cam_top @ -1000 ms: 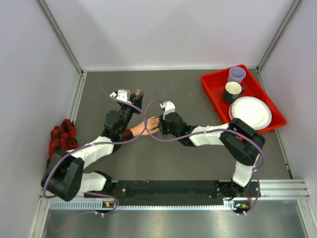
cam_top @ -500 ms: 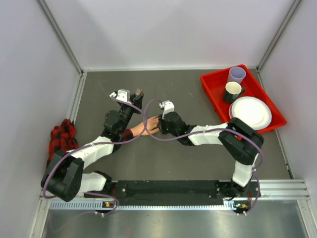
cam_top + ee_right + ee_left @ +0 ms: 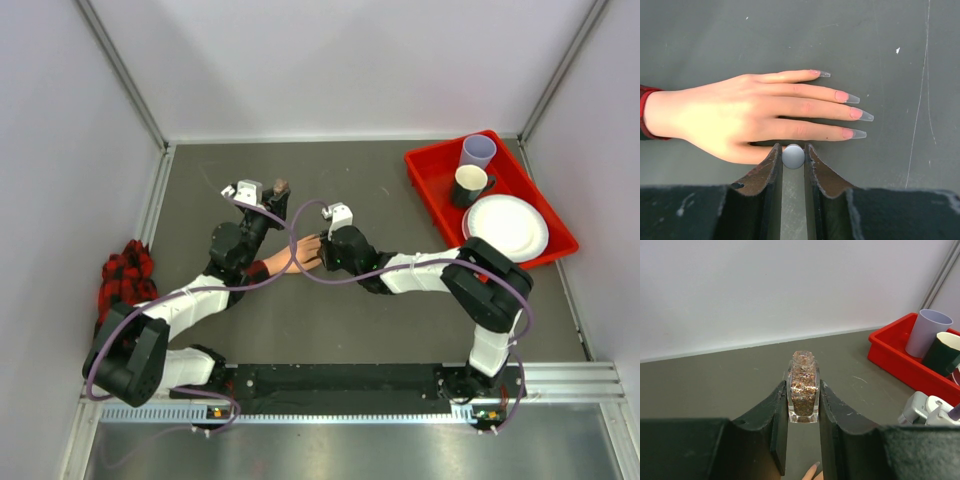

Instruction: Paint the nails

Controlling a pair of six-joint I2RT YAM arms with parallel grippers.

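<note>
The peach mannequin hand point(image 3: 735, 117) lies flat on the grey table, fingers pointing right, and also shows in the top view point(image 3: 303, 252). Its nails point(image 3: 855, 113) are long and clear with pink bases. My right gripper point(image 3: 793, 152) is shut on the round grey cap point(image 3: 793, 156) of the polish brush, right beside the hand's lowest finger; the brush is hidden under the cap. My left gripper point(image 3: 803, 400) is shut on the small open bottle of brown glitter polish point(image 3: 803, 387), held upright just behind the hand point(image 3: 281, 186). One fingertip point(image 3: 812, 471) shows below the bottle.
The red-and-black plaid sleeve point(image 3: 127, 272) lies at the left wall. A red tray point(image 3: 432, 175) at the back right holds a lilac cup point(image 3: 478, 151), a dark mug point(image 3: 470, 184) and a white plate point(image 3: 506, 226). Cables loop over both wrists.
</note>
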